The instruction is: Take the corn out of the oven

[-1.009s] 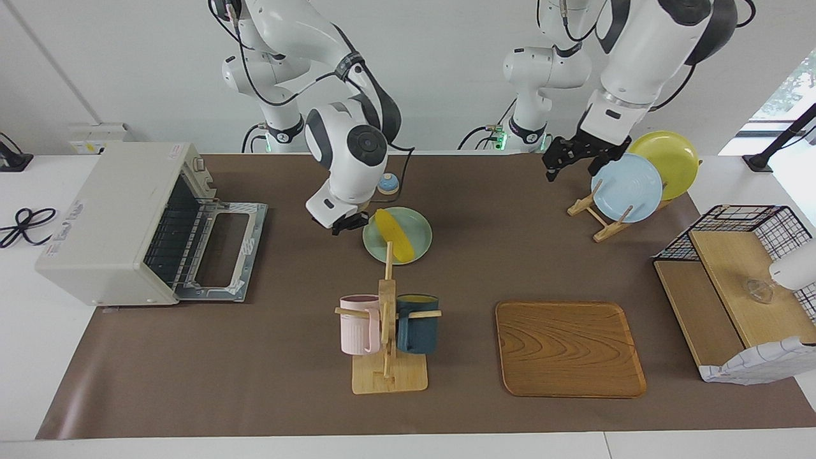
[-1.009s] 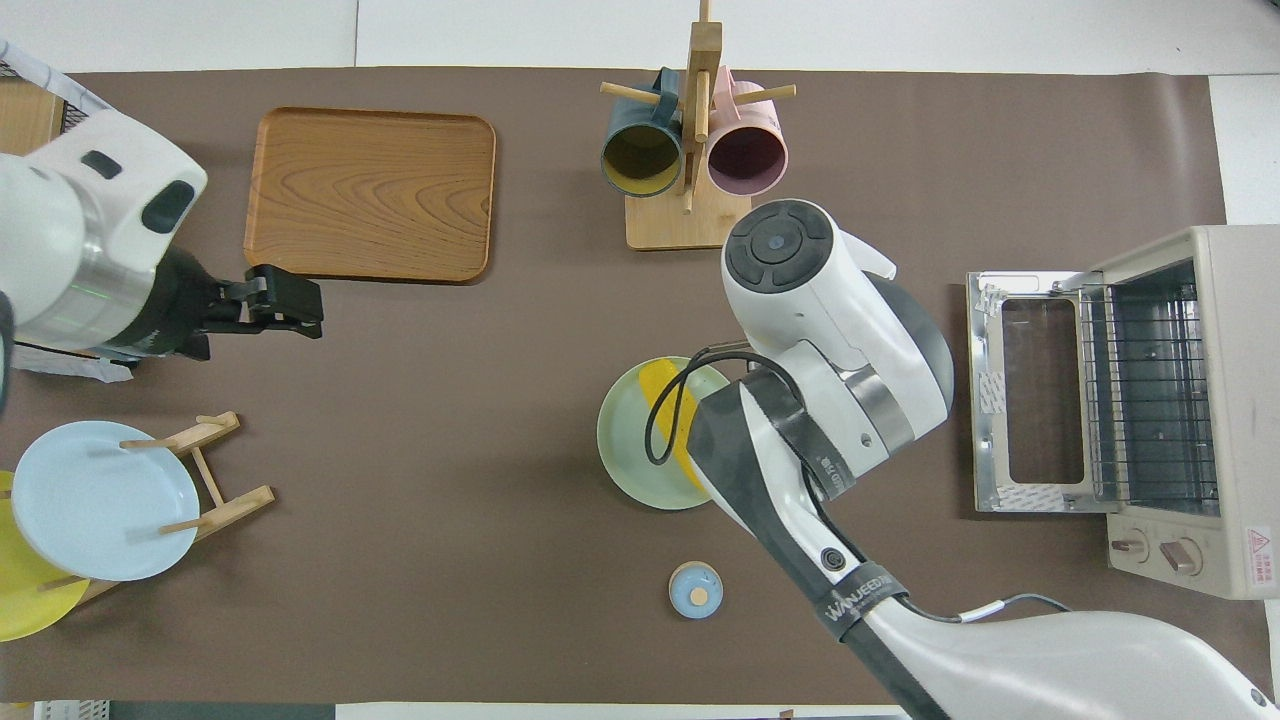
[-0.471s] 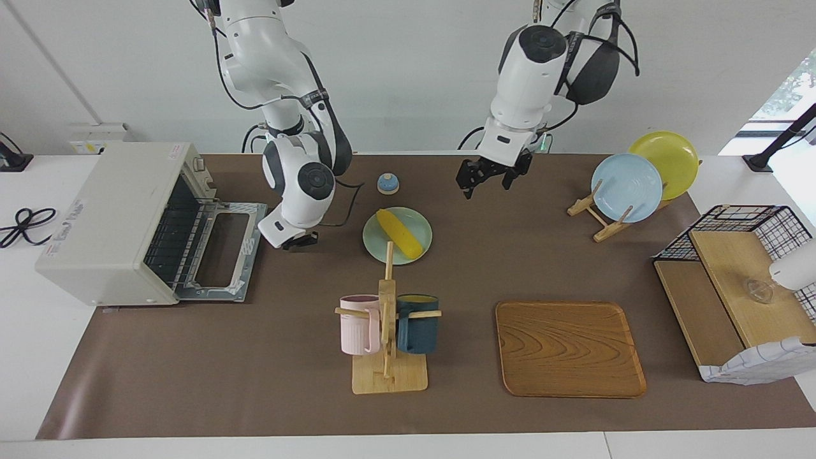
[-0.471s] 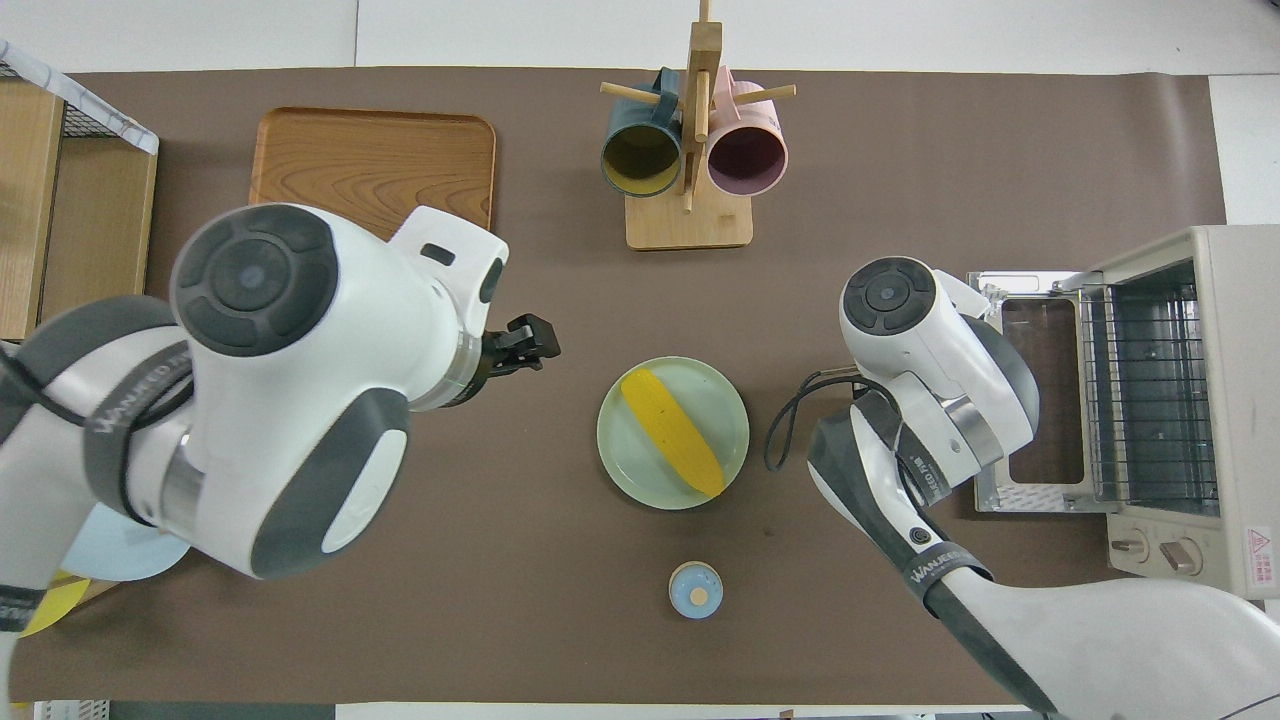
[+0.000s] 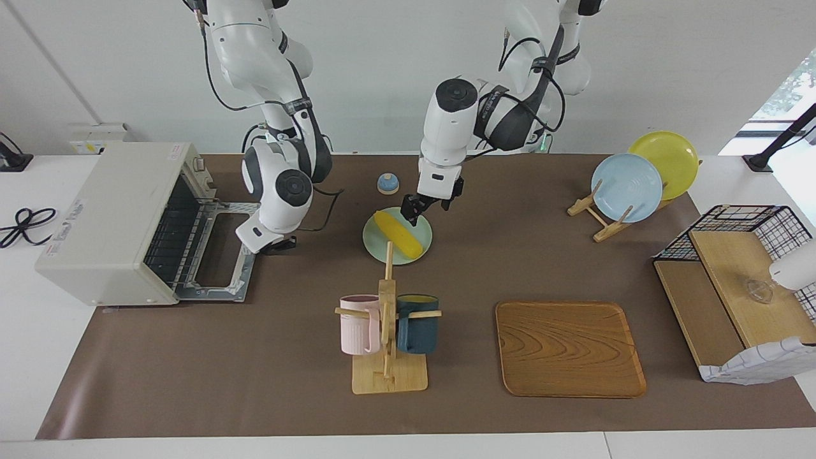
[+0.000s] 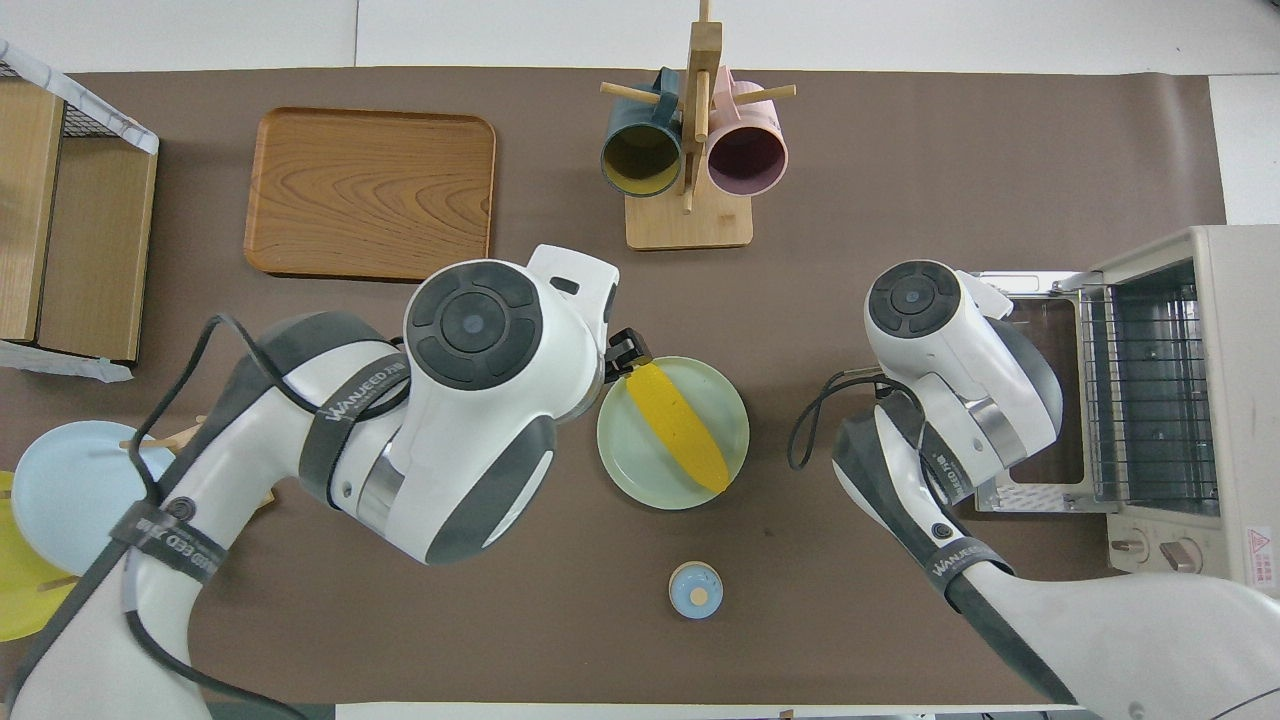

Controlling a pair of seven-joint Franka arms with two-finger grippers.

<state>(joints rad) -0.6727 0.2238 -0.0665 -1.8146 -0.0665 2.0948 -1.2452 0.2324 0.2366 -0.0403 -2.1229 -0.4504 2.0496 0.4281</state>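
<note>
Seen from overhead with the robots at six o'clock, the things lie as follows. Nearest the robots, a small blue knob [image 6: 695, 589] sits on the brown mat [image 5: 268, 357], at about six o'clock from the green plate [image 6: 645, 465].

The corn [image 5: 398, 234] lies slantwise across the green plate, out of the oven [image 5: 121, 220] and well apart from it. The oven stands at about three o'clock from the plate, at the right arm's end of the table, with its door [image 5: 220, 258] folded down flat and the wire rack [image 6: 1150, 390] bare inside.

The left gripper [image 5: 414, 209] hangs over the corn's end at the plate's ten o'clock rim, its jaws spread wide; they do not touch the cob. The right gripper [image 5: 278, 245] is low beside the dropped oven door, between door and plate, its fingers closed together with nothing in them.

At eight o'clock from the green plate, a rack holds a blue plate [image 5: 626, 187] and a yellow plate [image 5: 669, 162] on edge.

Farther out, at twelve o'clock from the green plate, a wooden stand [image 5: 387, 357] carries a pink mug [image 5: 359, 331] and a dark blue mug [image 5: 417, 331]. A wooden tray [image 5: 569, 349] lies at about ten o'clock, and a wire basket with wooden boards [image 5: 727, 287] stands at the left arm's end of the table.
</note>
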